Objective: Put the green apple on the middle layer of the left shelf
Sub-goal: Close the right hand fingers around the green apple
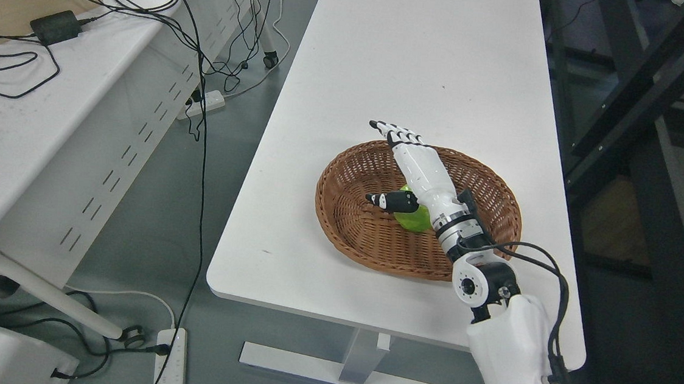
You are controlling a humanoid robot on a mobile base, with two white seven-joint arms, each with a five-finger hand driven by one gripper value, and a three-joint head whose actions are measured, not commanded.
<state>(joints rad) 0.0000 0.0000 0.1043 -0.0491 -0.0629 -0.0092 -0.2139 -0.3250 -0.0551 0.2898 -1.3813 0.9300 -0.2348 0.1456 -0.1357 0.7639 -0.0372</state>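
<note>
A round green apple (412, 218) lay inside a shallow brown woven wicker basket (363, 230), largely hidden under the robot's white right hand (418, 175). The hand hovered over the fruit with its fingers (396, 133) stretched out flat and its thumb spread to the side, gripping nothing. The basket sat near the middle of the front end of a long white table (413, 57). A second white table strewn with black cables (149, 0) stood to the left.

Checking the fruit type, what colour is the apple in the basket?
Bright yellow-green; the apple shows in the head view, partly under the right hand.
</note>
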